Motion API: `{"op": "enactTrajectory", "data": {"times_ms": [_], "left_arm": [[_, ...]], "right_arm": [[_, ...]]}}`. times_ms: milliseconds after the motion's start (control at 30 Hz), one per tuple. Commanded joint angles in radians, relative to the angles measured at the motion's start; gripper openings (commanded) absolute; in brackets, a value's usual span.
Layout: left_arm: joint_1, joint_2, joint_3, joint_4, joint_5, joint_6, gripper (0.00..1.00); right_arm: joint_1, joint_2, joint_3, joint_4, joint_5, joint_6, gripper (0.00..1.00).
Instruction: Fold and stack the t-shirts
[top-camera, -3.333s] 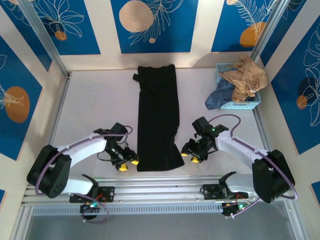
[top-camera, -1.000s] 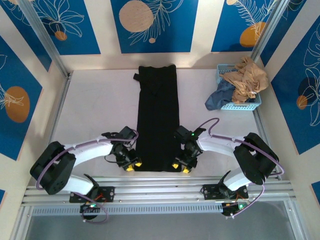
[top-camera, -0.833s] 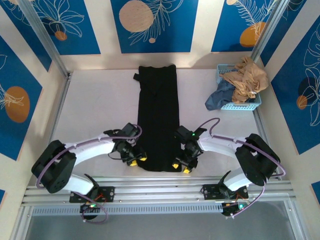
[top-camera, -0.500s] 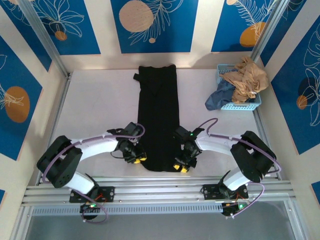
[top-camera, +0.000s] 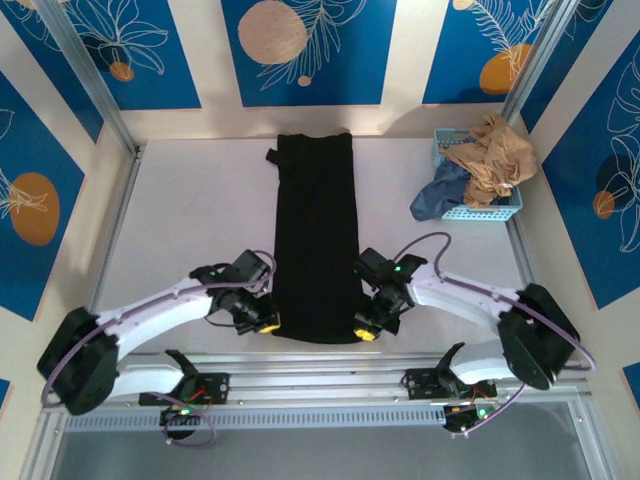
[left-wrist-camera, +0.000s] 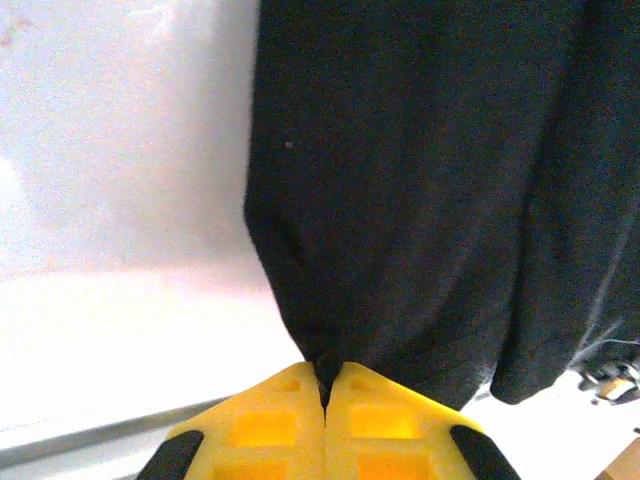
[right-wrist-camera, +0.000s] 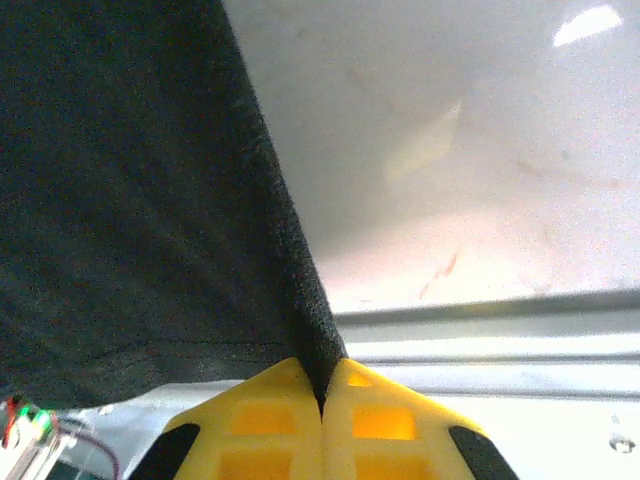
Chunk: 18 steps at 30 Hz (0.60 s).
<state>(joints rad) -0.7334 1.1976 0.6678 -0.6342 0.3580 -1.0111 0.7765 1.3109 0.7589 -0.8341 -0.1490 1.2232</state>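
My left end effector (top-camera: 268, 322) is pinched tight on the near-left corner of the black shirt (top-camera: 315, 230); the left wrist view shows cloth caught between its yellow fingers (left-wrist-camera: 270, 425). The shirt lies in the middle of the surface (top-camera: 190, 220) as a long narrow strip running away from me, so I judge the lengthwise folds done and the crosswise fold not yet made. My right end effector (top-camera: 366, 333) is clamped the same way on the near-right corner. At the far right, a basket (top-camera: 500, 210) holds a tan cloth (top-camera: 490, 150) and a blue cloth (top-camera: 440, 195), both crumpled, so those are left to fold, and I see no stack begun.

Count: one shirt laid out, two end effectors, one basket, two cloths in it that I can make out.
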Motion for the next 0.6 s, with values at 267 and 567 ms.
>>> {"op": "enactTrajectory", "data": {"times_ms": [267,567], "left_arm": [[0.157,0.120,0.317,-0.037,-0.087,-0.029,0.00],[0.345,0.528,0.741,0.013,-0.048,0.050,0.00]], "right_arm": [[-0.242,0.107,0.337,-0.125,-0.036,-0.120,0.00],[-0.409,0.508,0.811,-0.162,-0.019,-0.243,0.00]]}}
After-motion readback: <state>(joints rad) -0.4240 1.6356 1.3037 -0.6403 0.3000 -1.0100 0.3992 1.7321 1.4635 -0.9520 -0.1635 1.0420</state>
